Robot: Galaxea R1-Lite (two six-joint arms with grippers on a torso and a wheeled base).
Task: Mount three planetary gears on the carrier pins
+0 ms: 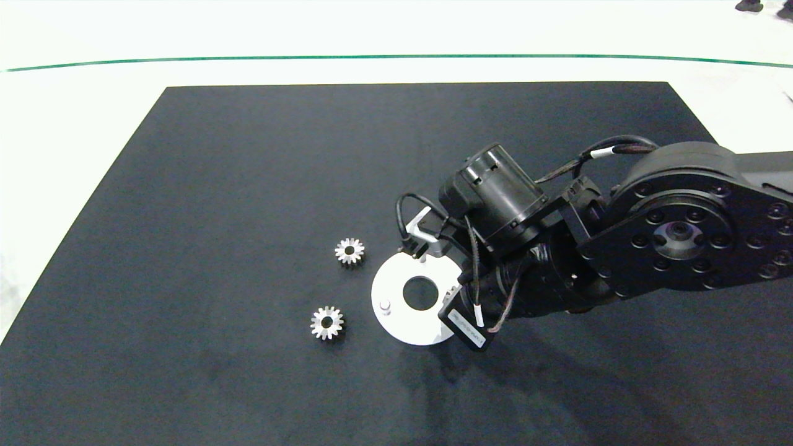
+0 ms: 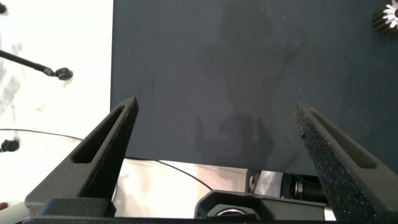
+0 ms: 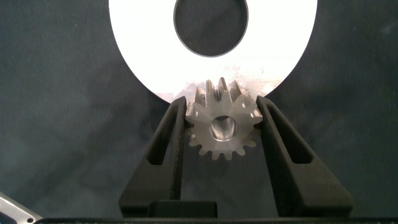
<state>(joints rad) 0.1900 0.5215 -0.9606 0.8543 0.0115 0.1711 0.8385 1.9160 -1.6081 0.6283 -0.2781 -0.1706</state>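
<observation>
Steel gear (image 3: 222, 127) pinched in the right gripper (image 3: 222, 134) over the white disc (image 3: 143, 56), likely seating on a pin.
Two gears (image 1: 349, 251) wait beside the disc; left gripper (image 2: 214, 152) idles wide by the mat's (image 2: 249, 62) edge.

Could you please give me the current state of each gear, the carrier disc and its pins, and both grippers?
Gear in the right gripper: clamped between the fingers, over the disc's edge.
Upper loose gear: flat on the mat, uninstalled.
Lower loose gear: flat on the mat, uninstalled.
White carrier disc: flat on the mat.
Visible carrier pin: upright, bare.
Right gripper: shut on the gear.
Left gripper: open, empty, above the mat's edge.
</observation>
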